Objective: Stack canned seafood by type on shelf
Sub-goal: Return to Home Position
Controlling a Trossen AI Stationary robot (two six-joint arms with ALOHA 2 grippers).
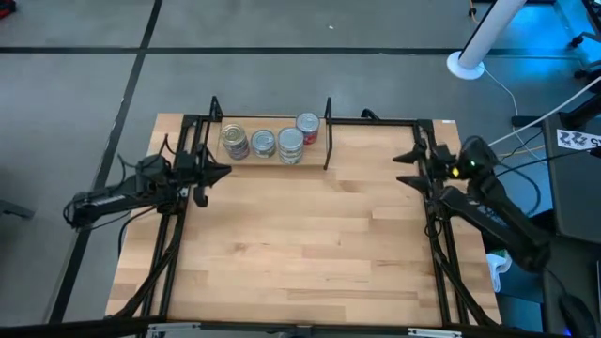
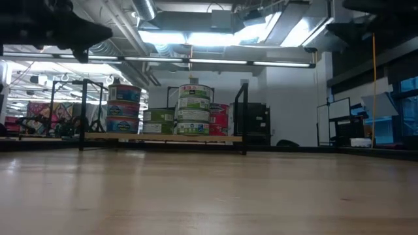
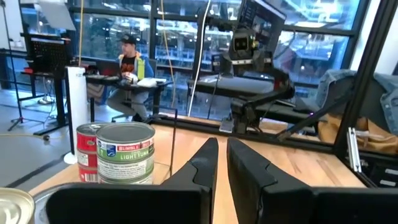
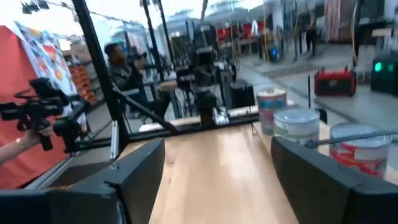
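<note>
The canned seafood (image 2: 194,109) stands in short stacks on the shelf (image 2: 163,138) at the far side of the counter (image 1: 310,244), like label over like, so the sorting looks finished. The left end effector (image 3: 222,149) hangs by the counter's left edge, fingers drawn almost together on nothing. The right end effector (image 4: 217,158), by the right edge, gapes wide and empty, both well apart from the stacks, likely to avoid knocking them.

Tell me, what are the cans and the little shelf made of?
The cans look like metal: shiny silver lids, with what seem to be printed paper labels round the sides. The shelf board looks like pale bare wood. Its two uprights look like thin black metal, though paint could hide what is underneath.
</note>
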